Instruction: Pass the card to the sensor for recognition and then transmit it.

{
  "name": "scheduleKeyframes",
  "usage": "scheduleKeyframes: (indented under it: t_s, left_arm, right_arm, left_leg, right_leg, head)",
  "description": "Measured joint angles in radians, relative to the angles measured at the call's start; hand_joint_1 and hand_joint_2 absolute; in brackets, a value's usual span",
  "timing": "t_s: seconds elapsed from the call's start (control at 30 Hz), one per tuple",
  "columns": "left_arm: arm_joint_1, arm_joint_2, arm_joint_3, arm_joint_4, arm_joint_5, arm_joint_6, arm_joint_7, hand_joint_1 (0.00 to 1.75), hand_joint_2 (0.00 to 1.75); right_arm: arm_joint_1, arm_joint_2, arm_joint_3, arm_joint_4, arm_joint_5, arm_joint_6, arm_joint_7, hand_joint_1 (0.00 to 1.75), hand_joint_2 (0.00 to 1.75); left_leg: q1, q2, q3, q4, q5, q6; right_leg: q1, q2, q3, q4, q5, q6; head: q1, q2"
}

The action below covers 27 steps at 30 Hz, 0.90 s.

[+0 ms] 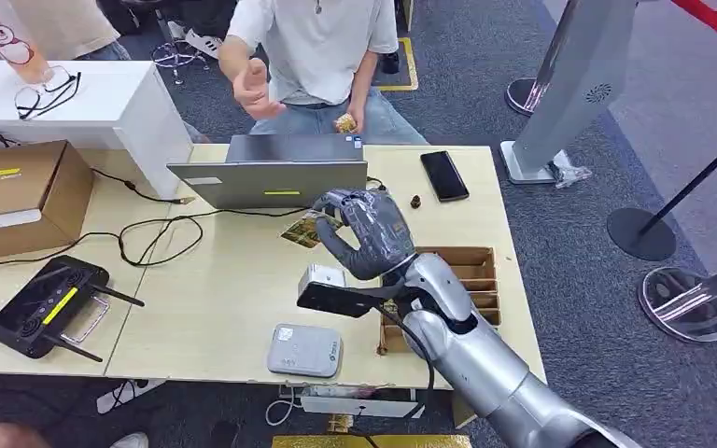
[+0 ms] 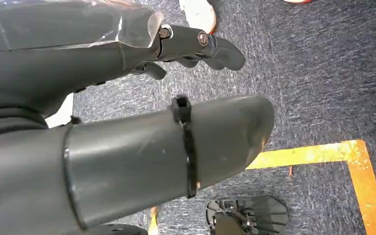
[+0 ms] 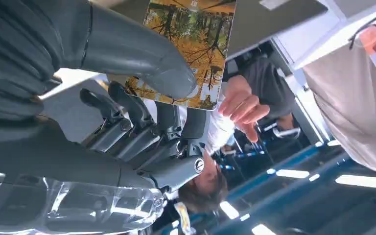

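The right hand (image 1: pixel 366 233) pinches the card (image 3: pixel 188 51) above the bench's (image 1: pixel 224 299) middle, seemingly past the sensor (image 1: pixel 305 349) near the front edge and toward the person (image 1: pixel 313 47), handover pending.

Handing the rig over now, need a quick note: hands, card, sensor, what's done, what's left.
Right hand: raised over the table, pinching the card between thumb and fingers, near the laptop.
Left hand: hanging over the carpet, holding nothing.
Grey sensor pad lies at the table's near edge, nothing on it.
Person sits across, one hand raised.
Done: card picked up. Whether it was scanned, cannot tell. Left: hand it over.
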Motion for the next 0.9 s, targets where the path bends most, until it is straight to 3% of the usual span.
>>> scheduleKeyframes:
  t_s: [0.23,0.73,0.9]
  left_arm:
    - [-0.005,0.000,-0.006,0.000,0.000,0.000,0.009,0.00,0.00]
    - [-0.026,0.000,-0.006,0.000,-0.012,-0.003,0.029,0.00,0.00]
    - [-0.030,0.000,-0.007,0.000,-0.018,-0.004,0.034,0.00,0.00]
  right_arm:
    - [0.003,0.000,-0.001,-0.011,0.042,-0.050,-0.016,1.75,1.75]
    - [-0.043,0.030,0.010,0.064,0.210,-0.302,-0.060,1.75,1.75]
    - [-0.080,0.056,0.017,0.129,0.241,-0.331,-0.060,1.75,1.75]
  left_leg:
    - [0.000,0.000,0.000,0.000,0.000,0.000]
    - [0.000,0.000,0.000,0.000,0.000,0.000]
    - [0.000,0.000,0.000,0.000,0.000,0.000]
  right_leg:
    - [0.000,0.000,0.000,0.000,0.000,0.000]
    - [0.000,0.000,0.000,0.000,0.000,0.000]
    - [0.000,0.000,0.000,0.000,0.000,0.000]
  head:
    - [0.000,0.000]
    - [0.000,0.000]
    - [0.000,0.000]
